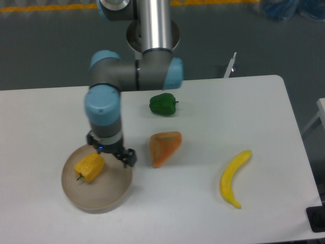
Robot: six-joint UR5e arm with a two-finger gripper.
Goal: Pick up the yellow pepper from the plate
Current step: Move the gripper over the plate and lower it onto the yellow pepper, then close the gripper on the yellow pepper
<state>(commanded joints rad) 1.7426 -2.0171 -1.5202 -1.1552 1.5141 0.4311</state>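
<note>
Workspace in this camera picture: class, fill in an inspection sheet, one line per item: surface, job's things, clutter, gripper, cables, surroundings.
Surface: white table, no spills seen.
Job's things: yellow pepper lies on the left part of the plate, not lifted.
Clutter: green pepper, orange wedge and banana lie apart on the table, right of the plate.
Gripper: gripper points down over the plate's upper edge beside the yellow pepper; fingers empty and spread.
Cables: nothing seen.
Surroundings: grey floor, robot base behind the table.
</note>
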